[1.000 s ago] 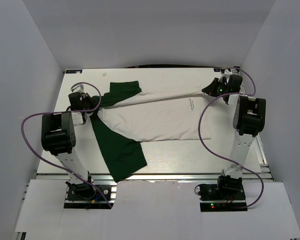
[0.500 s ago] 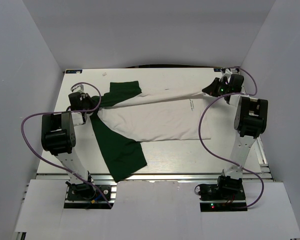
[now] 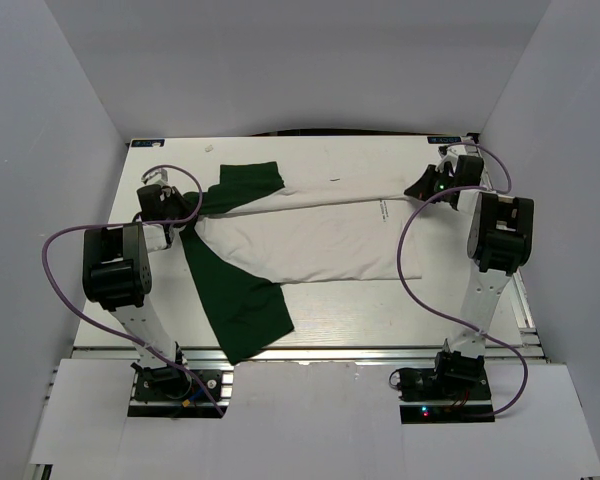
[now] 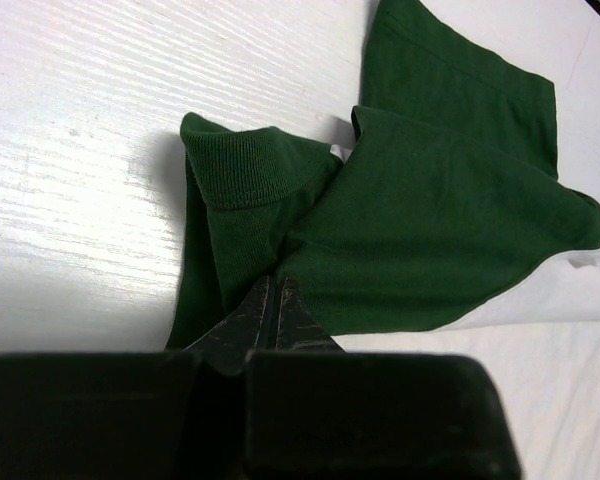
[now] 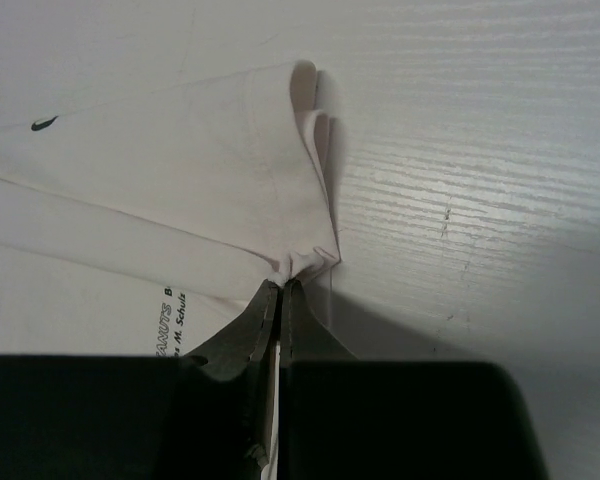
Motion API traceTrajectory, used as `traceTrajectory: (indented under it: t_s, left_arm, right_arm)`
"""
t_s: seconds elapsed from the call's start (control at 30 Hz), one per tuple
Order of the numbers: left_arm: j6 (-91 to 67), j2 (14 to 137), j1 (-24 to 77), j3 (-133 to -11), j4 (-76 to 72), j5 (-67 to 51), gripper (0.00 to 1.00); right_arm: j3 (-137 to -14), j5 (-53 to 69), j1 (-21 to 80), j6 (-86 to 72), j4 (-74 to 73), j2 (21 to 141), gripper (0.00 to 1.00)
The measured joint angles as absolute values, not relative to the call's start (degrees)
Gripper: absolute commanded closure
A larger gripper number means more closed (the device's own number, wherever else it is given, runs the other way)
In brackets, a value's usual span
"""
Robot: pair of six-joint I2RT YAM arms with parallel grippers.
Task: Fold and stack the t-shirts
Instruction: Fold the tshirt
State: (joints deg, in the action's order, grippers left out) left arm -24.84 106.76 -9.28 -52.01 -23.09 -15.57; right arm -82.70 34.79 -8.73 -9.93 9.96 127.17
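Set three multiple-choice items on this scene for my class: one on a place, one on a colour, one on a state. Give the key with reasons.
1. Where does the right gripper grip the t-shirt?
A. at a chest pocket
B. at its white edge, towards the right of the table
C. nowhere; it hangs clear of it

2. What colour are the sleeves?
A. dark green
B. red
C. yellow

3. What state is the left gripper in?
A. wide open above the cloth
B. out of sight
C. shut on green cloth

Key:
1 B, as the right wrist view shows bunched white cloth pinched in it.
2 A, as both sleeves show dark green from above.
3 C, as the left wrist view shows it closed on green fabric.
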Motion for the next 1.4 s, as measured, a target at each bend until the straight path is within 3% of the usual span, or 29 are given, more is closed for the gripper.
traceTrajectory:
  t_s: [0.2, 0.3, 0.37, 0.4, 0.47, 0.63, 0.73, 0.93, 1.0, 1.03, 1.07, 1.2, 1.4]
  left_arm:
    - [-24.8, 106.8, -9.3, -52.0, -23.1, -15.6, 1.00]
    - [-24.9, 106.8, -9.3, -52.0, -23.1, -15.6, 0.99]
    - [-24.8, 106.8, -9.3, -52.1, -23.0, -15.6, 0.87]
    - [-24.9, 106.8, -9.3, -52.1, -22.7, -15.7, 0.69]
    - [-24.4, 106.8, -9.3, -52.4, -22.2, -15.6, 0.51]
    - [-24.5, 106.6, -9.6, -54.0, -19.5, -14.4, 0.25]
    - [-24.1, 105.9, -10.0, -55.3, -17.2, -13.7, 0.19]
    - [-23.0, 103.0, -11.2, -59.1, -10.5, -11.0, 0.20]
    - [-23.0, 101.1, -11.7, -59.1, -9.3, -10.7, 0.27]
    - [-23.0, 100.0, -12.0, -59.2, -8.8, -10.8, 0.31]
    - [-23.2, 99.2, -12.1, -59.7, -8.1, -11.2, 0.46]
    - [-25.7, 99.7, -12.7, -65.4, -6.0, -17.9, 0.71]
    - [-31.4, 106.3, -12.3, -73.2, -5.5, -29.6, 0.88]
  right_arm:
    - [-82.7, 34.6, -8.7, -9.3, 9.0, 127.7, 0.96]
    - [-82.7, 34.6, -8.7, -8.9, 8.9, 127.7, 0.86]
    - [-82.7, 34.6, -8.7, -8.6, 8.8, 127.7, 0.81]
    - [-82.7, 34.6, -8.7, -8.5, 8.8, 127.7, 0.78]
    - [-82.7, 34.5, -8.7, -8.4, 8.6, 127.7, 0.67]
    - [-85.0, 34.7, -9.2, -7.5, 6.4, 127.7, 0.55]
    - [-87.3, 34.9, -10.1, -6.8, 4.7, 127.7, 0.50]
    - [-89.1, 35.6, -12.4, -6.0, 2.5, 126.7, 0.46]
    - [-89.1, 35.9, -13.1, -5.7, 1.5, 125.6, 0.44]
    - [-89.1, 36.0, -13.2, -5.5, 1.1, 125.1, 0.44]
    - [-89.1, 36.1, -13.4, -5.3, 0.7, 124.3, 0.44]
    - [-88.4, 37.4, -13.5, -2.9, 0.1, 120.1, 0.47]
    - [-86.5, 43.9, -13.5, 1.0, 2.0, 115.8, 0.55]
